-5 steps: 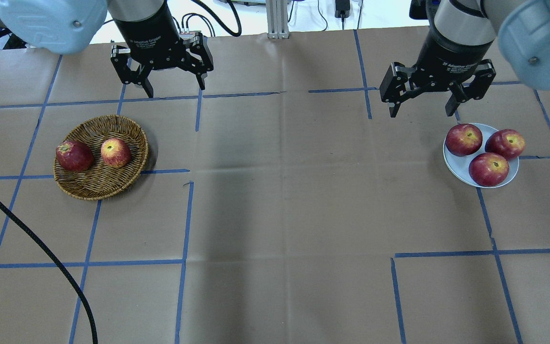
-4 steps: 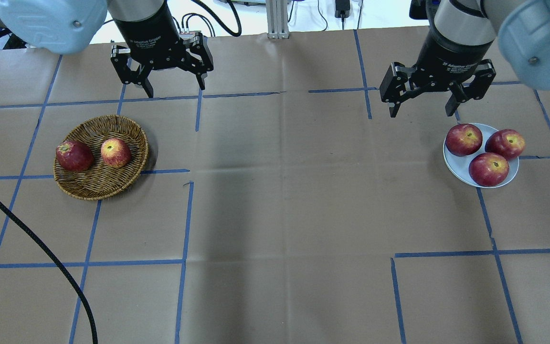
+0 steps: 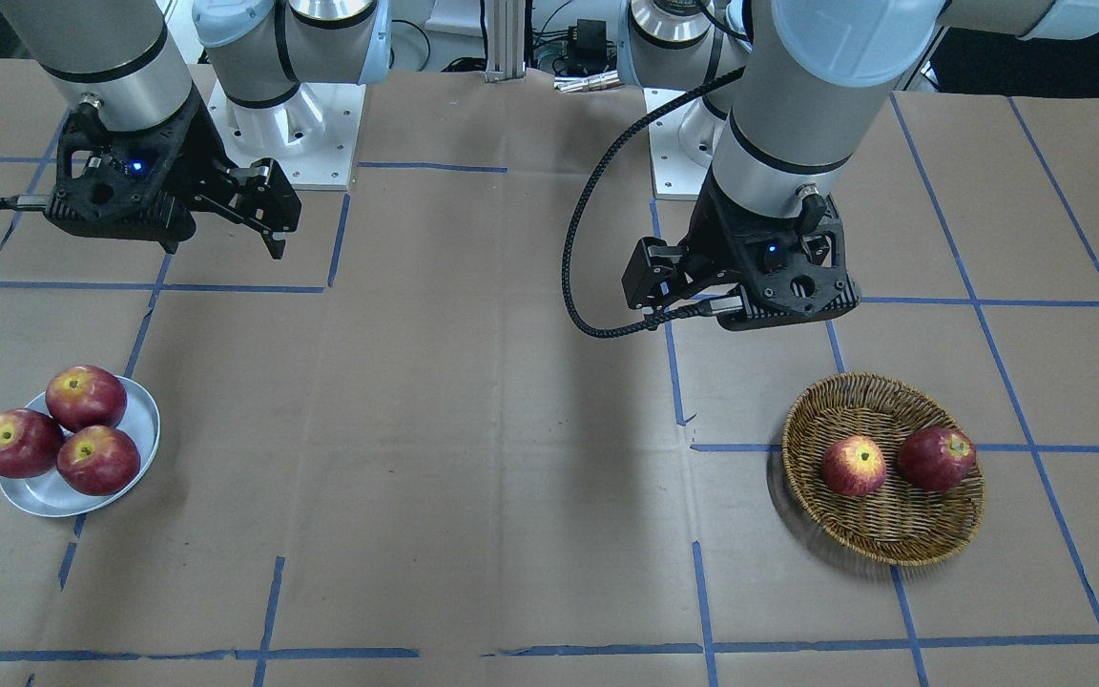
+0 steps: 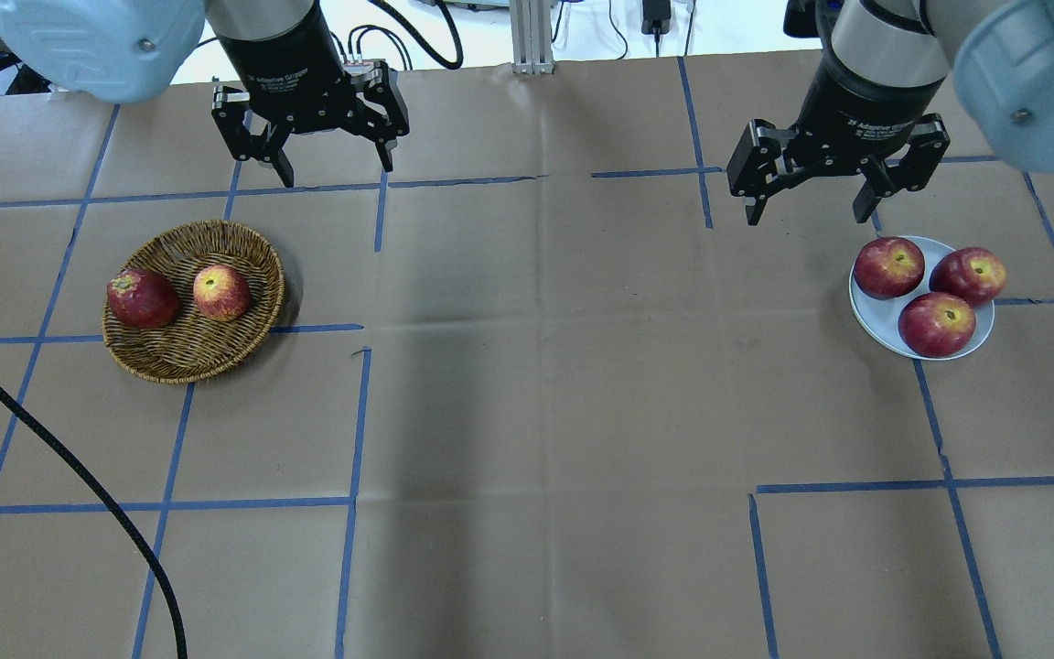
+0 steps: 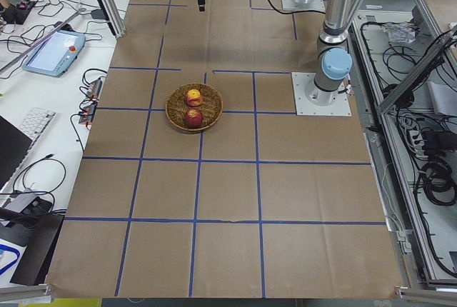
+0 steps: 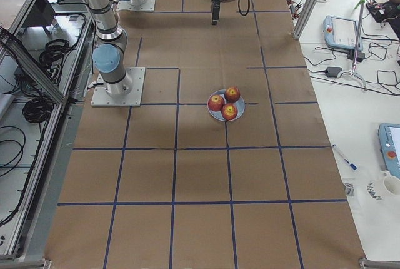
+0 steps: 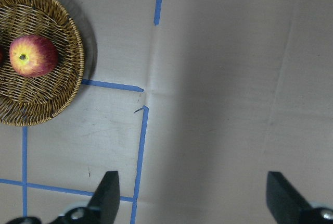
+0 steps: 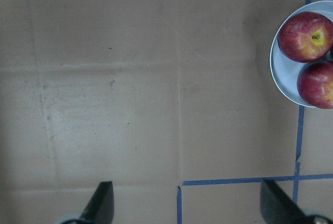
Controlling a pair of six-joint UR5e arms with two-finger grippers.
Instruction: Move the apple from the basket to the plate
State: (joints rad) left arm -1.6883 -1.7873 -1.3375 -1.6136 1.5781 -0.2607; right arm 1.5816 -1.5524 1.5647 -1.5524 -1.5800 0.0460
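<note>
the apple (image 4: 221, 293), pinkish-red streaked with yellow and with its yellow stem end up, lies in the basket (image 4: 188, 352), on the 3 o'clock side of the basket's centre in the overhead view. a darker red apple (image 4: 143, 298) sits just beside it toward 9 o'clock, against the wicker rim, with a narrow gap between the two. the basket rests on the brown paper table (image 4: 545, 384) in the left half of that view. the left gripper (image 4: 338, 172) hangs above the table at about 1 o'clock from the basket, clear of the rim, with its jaws spread wide and nothing between them. its wrist camera looks down on bare paper and blue tape lines, with the basket and the apple off toward 10 o'clock. the plate (image 4: 867, 313) lies well apart from the basket, far over at 3 o'clock, and carries three dark red apples (image 4: 937, 324) crowded together, one of them overhanging the rim at 2 o'clock. the right gripper (image 4: 805, 218) hovers at about 10 o'clock from the plate, near it but not over it, with its jaws also wide apart and empty. a black cable (image 4: 79, 467) runs across the table's 8 o'clock corner.
</note>
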